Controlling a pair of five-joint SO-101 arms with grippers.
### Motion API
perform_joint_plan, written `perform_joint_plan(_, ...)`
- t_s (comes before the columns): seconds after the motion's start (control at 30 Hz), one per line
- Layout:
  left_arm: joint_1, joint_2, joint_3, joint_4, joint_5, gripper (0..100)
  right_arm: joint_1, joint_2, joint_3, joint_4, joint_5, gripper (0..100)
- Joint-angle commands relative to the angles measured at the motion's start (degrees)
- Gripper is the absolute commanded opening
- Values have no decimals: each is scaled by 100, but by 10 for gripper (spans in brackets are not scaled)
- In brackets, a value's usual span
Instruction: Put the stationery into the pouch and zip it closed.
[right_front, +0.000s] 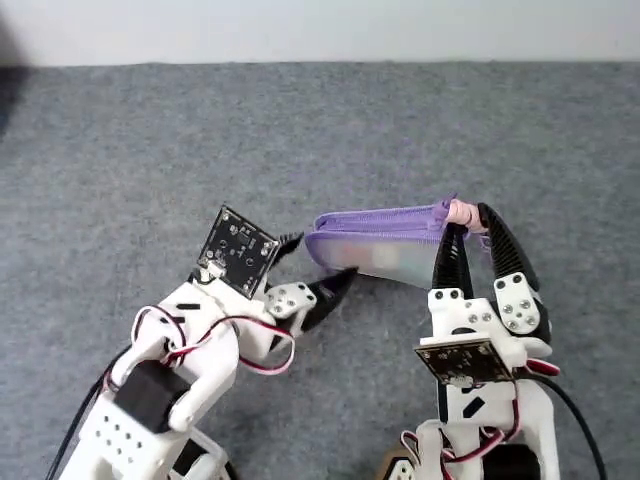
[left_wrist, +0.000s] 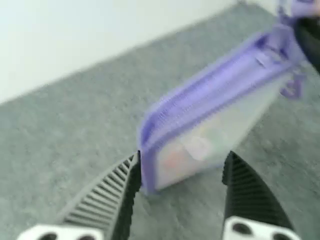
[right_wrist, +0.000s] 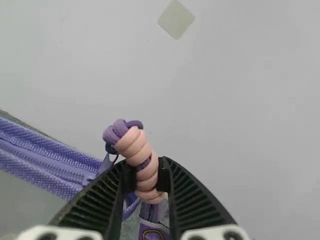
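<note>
While the right pincer (right_wrist: 145, 175) at the lower right of the high view clamps onto the pink-and-purple braided zip pull (right_wrist: 134, 147), the purple pouch (right_front: 375, 240) hangs from it just right of centre above the grey bench (right_front: 150, 130), zip line on top. That pull sits at the pouch's right end — squeezed tight, no gap showing. The zip looks closed along the length seen from above. Over at the pouch's left end sits the left pincer (right_front: 313, 264), on the arm at the lower left, spread wide, its fingers (left_wrist: 127, 185) either side of the corner — whether they touch it, I cannot tell. Through the clear side panel something pale and pinkish shows, too blurred to name.
</note>
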Motion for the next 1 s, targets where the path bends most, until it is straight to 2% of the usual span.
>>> perform_joint_plan(0.0,-334,0,426,-1029,-448,261,31,-66,-26,13,9,7)
perform_joint_plan(0.07,-484,0,637,-1389,-527,261,31,-57,-26,13,9,7)
perform_joint_plan(0.17,-519,0,708,-1503,-492,261,31,-57,-9,13,18,7)
perform_joint_plan(0.43,158,9,708,-1503,-484,261,-444,-75,53,13,53,7)
perform_joint_plan(0.77,264,536,629,-1574,-484,261,-462,-75,26,13,53,7)
perform_joint_plan(0.97,703,563,532,-1565,-484,257,-462,-75,35,-13,167,7)
